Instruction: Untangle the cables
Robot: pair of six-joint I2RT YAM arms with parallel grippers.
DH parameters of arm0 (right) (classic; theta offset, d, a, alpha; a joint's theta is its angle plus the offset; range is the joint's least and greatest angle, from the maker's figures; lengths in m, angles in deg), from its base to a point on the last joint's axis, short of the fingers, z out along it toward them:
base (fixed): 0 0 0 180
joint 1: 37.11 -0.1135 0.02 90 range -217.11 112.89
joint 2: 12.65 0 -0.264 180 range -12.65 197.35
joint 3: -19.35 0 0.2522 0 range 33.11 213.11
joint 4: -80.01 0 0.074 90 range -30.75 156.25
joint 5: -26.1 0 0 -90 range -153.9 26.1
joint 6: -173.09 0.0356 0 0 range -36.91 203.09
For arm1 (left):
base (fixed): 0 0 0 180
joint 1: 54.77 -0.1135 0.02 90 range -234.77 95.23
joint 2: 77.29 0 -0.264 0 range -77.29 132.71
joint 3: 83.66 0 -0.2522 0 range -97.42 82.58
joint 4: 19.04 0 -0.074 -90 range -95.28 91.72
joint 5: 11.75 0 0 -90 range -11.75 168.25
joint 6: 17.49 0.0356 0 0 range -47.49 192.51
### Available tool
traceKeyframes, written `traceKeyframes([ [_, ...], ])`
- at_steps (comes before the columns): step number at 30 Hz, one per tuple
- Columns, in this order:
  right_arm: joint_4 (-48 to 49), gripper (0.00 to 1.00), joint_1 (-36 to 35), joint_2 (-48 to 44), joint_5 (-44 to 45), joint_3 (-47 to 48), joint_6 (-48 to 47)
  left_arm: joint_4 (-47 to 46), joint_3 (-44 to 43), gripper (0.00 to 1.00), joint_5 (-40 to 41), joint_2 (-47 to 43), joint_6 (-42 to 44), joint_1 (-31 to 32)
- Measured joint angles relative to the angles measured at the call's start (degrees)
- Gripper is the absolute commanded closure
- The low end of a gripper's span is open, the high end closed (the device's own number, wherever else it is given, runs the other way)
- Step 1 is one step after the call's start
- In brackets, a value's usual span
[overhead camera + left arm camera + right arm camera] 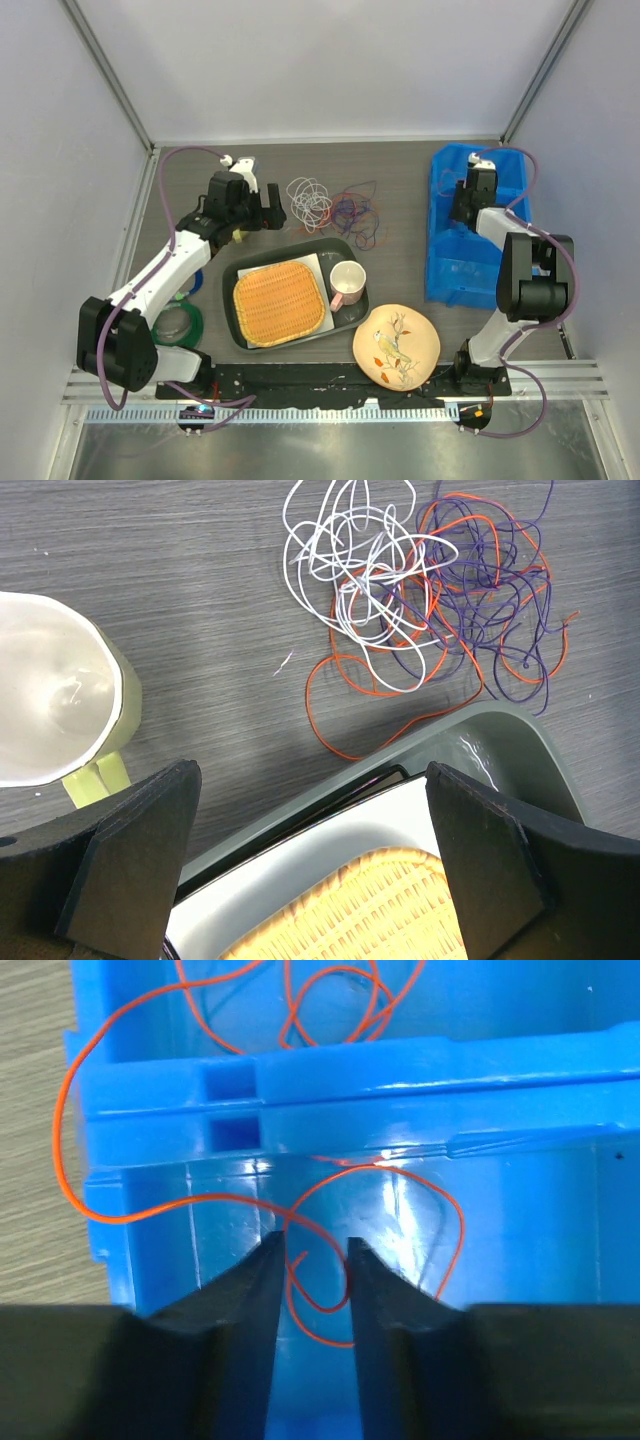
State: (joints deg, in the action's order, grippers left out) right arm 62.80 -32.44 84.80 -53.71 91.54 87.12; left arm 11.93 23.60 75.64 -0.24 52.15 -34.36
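The cables [335, 207] lie in a loose bunch on the table behind the tray. White loops sit on the left, purple and orange ones [470, 590] on the right. My left gripper [262, 212] hovers just left of them, open wide over the tray's far edge [310, 776], touching none. One orange cable [200, 1200] runs separately over the wall of the blue bin [420, 1070]. My right gripper [312, 1248] is low inside that bin [450, 270], open by a narrow gap, and a small orange loop lies between its fingers.
A dark tray [232, 272] holds a wicker mat [280, 303] and a pink mug [347, 283]. A bird-painted plate [397, 345] lies at the front. Green and blue tape rings [180, 322] sit by the left arm, and a pale yellow-green cup [50, 700] stands under the left wrist.
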Motion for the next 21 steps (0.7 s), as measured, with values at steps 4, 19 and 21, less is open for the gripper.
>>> traceKeyframes([
  [4,4.33,0.99,0.09,-0.02,-2.97,-2.19,-0.79,-0.07,0.0,0.0,0.0,0.0,0.0,0.0],
  [19,7.3,0.99,0.09,-21.73,-11.3,-1.6,1.27,-0.28,0.2,0.0,0.04,-0.15,-0.17,0.0],
  [21,7.72,0.99,0.09,-21.0,-11.37,1.33,1.97,-0.28,0.35,0.0,0.04,-0.55,-0.22,0.0],
])
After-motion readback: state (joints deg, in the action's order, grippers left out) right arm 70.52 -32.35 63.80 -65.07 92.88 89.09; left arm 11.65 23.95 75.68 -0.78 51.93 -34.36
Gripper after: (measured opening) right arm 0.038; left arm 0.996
